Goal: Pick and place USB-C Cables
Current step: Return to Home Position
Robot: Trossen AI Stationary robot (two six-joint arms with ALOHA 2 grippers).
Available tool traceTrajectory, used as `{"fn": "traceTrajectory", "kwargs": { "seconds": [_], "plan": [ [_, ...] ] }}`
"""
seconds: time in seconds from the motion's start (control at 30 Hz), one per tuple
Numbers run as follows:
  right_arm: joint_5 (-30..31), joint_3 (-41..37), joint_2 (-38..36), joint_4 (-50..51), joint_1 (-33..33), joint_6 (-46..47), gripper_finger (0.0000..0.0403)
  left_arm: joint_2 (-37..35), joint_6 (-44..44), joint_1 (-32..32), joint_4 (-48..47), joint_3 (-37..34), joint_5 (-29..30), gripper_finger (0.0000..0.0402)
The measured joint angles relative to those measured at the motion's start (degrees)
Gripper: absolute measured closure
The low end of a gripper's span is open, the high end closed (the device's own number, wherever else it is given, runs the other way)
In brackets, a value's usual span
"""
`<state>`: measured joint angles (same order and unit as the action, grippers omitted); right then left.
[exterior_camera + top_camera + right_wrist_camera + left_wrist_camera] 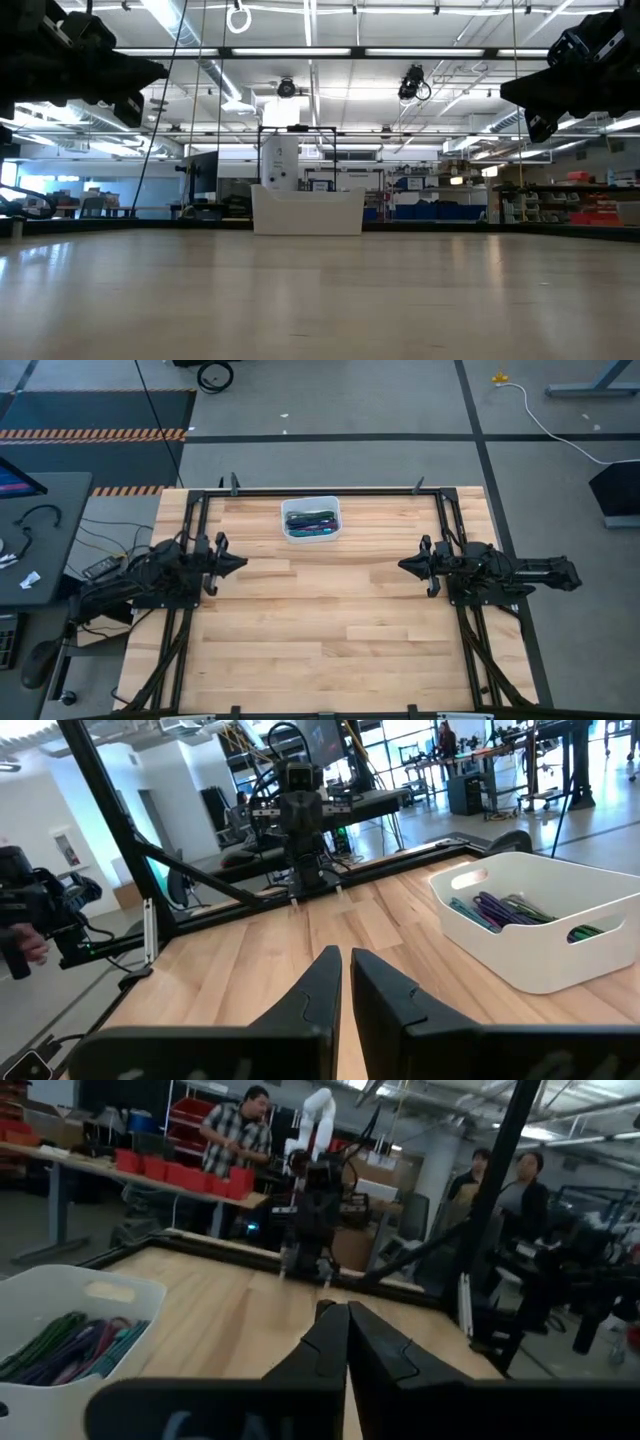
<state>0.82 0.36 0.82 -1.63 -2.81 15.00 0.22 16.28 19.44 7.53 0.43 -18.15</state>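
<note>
Here, the left end effector [240,563] hangs raised above the left side of the table [320,640], its two dark fingers [325,1342] pressed together and gripping nothing. The right end effector [405,566] hangs over the right side, pointing back at it across the wood. Its fingers [318,982] are drawn narrow, with only a sliver of gap showing, and they too are empty. The two are well apart from each other and from the white bin [311,539], which sits on the table close to the edge at the top of the high view, roughly between the arms. The USB-C cables [311,520] lie together inside that bin — purple, green, teal and magenta coils heaped on its floor. Beyond the table, the left wrist view shows people standing in the workshop.
</note>
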Motion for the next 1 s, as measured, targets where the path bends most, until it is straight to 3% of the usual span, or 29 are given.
{"fn": "traceTrajectory", "kwargs": {
  "seconds": [0.2, 0.43, 0.53, 0.8, 1.0],
  "plan": [
    [0.0, 0.0, 0.0, 0.0, 0.0, 0.0, 0.037, 0.12, -0.42, 0.0, -0.18, 0.0, 0.11, 0.035],
    [0.0, 0.0, 0.0, 0.0, 0.0, 0.0, 0.037, 0.12, -0.44, -0.31, -0.76, -0.02, 0.13, 0.0334],
    [0.0, 0.0, 0.0, 0.0, 0.0, 0.0, 0.037, 0.12, -0.5, -4.12, -2.2, -0.02, 1.76, 0.0336],
    [0.0, 0.0, 0.0, -0.02, 0.0, 0.0, 0.037, 0.01, -0.67, -17.63, -3.67, -0.02, 15.13, 0.0336],
    [0.0, 0.0, 0.0, 0.0, 0.0, 0.0, 0.037, 0.01, -0.66, -24.9, -5.06, -0.04, 17.94, 0.0331]
  ]
}}
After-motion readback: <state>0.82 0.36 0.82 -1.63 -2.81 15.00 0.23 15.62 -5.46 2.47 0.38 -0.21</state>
